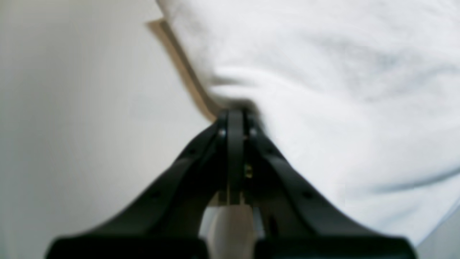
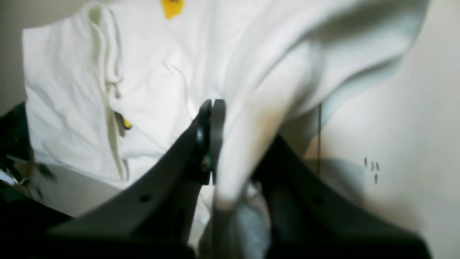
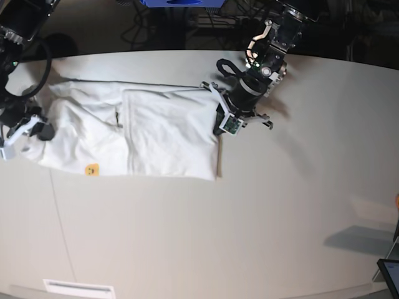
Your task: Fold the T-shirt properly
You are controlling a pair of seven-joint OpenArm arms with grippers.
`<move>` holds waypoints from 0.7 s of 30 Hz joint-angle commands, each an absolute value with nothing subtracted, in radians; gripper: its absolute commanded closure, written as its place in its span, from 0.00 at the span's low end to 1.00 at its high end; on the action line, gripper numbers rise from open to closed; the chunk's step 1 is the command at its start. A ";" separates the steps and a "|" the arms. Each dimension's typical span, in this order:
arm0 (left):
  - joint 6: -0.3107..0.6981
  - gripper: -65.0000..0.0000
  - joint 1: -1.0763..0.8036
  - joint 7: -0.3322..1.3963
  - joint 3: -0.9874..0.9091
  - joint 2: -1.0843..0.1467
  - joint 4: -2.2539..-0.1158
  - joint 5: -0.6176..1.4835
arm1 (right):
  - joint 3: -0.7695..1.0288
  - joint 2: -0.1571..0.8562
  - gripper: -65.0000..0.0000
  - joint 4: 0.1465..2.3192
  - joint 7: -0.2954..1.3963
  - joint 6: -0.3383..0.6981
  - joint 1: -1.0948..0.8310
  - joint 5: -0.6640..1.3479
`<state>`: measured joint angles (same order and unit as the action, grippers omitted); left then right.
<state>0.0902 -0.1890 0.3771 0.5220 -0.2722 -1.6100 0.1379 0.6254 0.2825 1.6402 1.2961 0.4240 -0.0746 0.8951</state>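
The white T-shirt (image 3: 156, 134) lies partly folded on the table, plain side up, with a small yellow bit of print (image 3: 91, 169) at its near edge. My left gripper (image 3: 219, 128) is shut on the shirt's right edge; the left wrist view shows its jaws (image 1: 235, 116) closed on the white cloth (image 1: 341, 90) right at the hem. My right gripper (image 3: 41, 132) holds the shirt's left end. In the right wrist view its fingers (image 2: 212, 108) pinch a raised fold of the cloth (image 2: 251, 118), and the yellow print (image 2: 172, 7) shows beyond.
The pale table (image 3: 249, 218) runs wide to the right and the near side. A white label (image 3: 78, 288) sits at its near left edge and a dark device (image 3: 389, 271) at the near right corner. Cables and dark gear lie behind the far edge.
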 commanded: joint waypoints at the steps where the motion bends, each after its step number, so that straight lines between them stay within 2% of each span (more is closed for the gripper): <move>1: 0.111 1.00 -0.183 0.438 0.544 -0.275 -1.610 0.140 | 0.628 0.302 0.99 1.675 1.276 0.414 -0.065 0.920; 4: 0.111 1.00 -0.170 0.438 0.582 -0.275 -1.606 0.142 | 0.628 0.302 0.99 1.721 1.277 0.355 -0.067 0.920; 14: 0.111 1.00 -0.128 0.490 0.608 -0.231 -1.607 0.142 | 0.628 0.300 1.00 1.859 1.277 0.255 -0.099 0.920; 21: 0.111 1.00 -0.065 0.524 0.705 -0.220 -1.604 0.142 | 0.628 0.277 1.00 1.908 1.277 0.217 -0.107 0.918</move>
<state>0.1032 -0.0666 0.5091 0.7006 -0.2214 -1.5967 0.1356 0.6235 0.2615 1.8858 1.2999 0.2138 -0.1204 0.8909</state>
